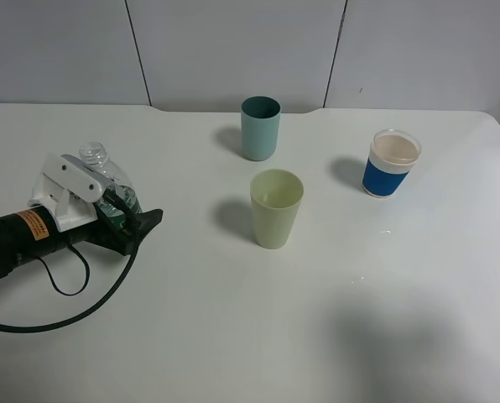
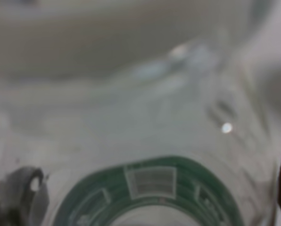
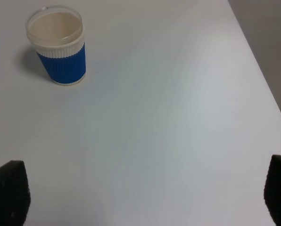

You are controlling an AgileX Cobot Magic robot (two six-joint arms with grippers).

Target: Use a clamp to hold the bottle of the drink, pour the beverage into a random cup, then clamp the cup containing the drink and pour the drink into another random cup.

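Bottle (image 1: pixel 95 156) at left of counter (image 1: pixel 233 336), between jaws of left gripper (image 1: pixel 126 208); clamped or loose, cannot tell. Right gripper (image 3: pixel 144 193) spread wide, empty. Yellow-green cup (image 1: pixel 276 210) mid-counter, contents unclear. Blue-banded cup (image 1: pixel 391 165) looks empty: cup-to-cup pour likely not yet done.
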